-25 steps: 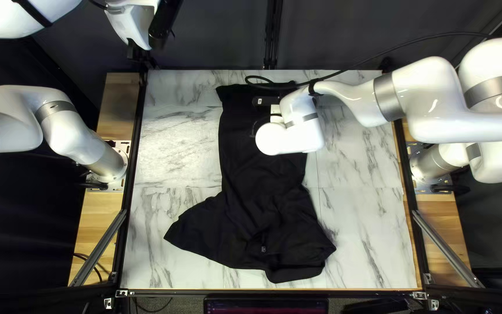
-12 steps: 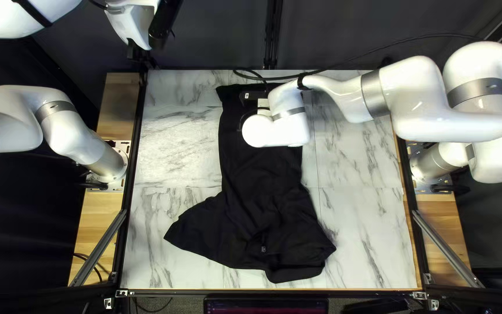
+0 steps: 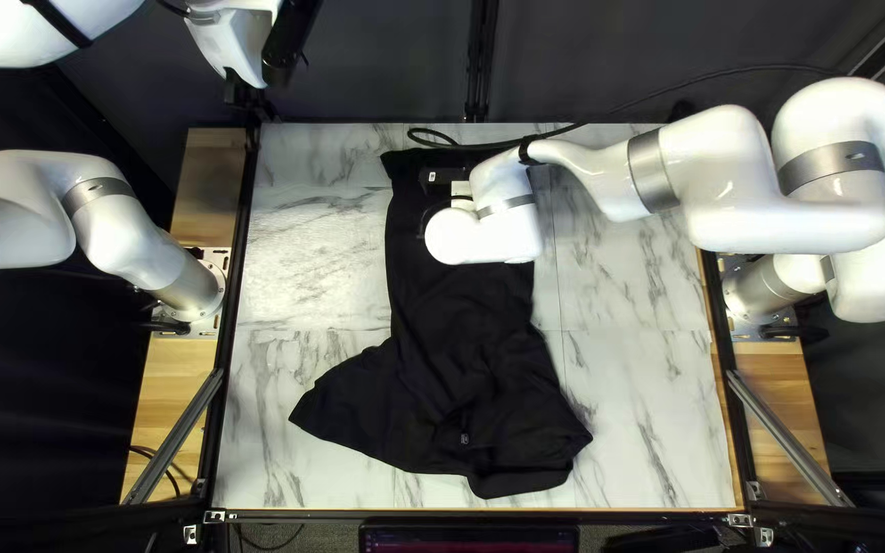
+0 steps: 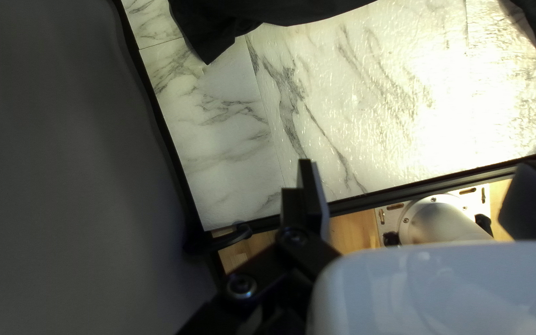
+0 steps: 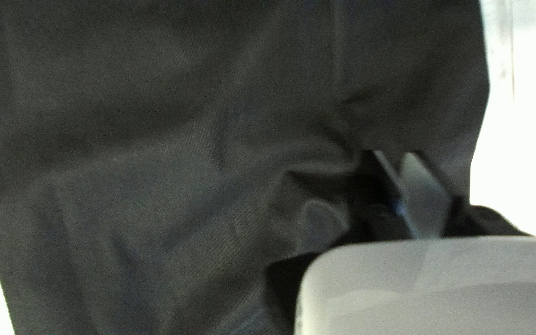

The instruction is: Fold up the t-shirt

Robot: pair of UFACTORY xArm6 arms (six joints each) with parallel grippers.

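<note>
The black t-shirt (image 3: 451, 317) lies under the right gripper (image 3: 460, 201), spreading out from beneath it toward the table's near edge; its fingers stand slightly apart, open. The left gripper (image 3: 243, 94), wide open, is well apart from the shirt.

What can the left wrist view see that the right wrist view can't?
Only the left wrist view: a table corner, the wood beyond its edge, the left arm's round metal base and my left pincer, open.

Only the right wrist view: my right pincer, its fingers a little apart in front of wrinkled black cloth.

Both: the black t-shirt and some of the pale tabletop beside it.
</note>
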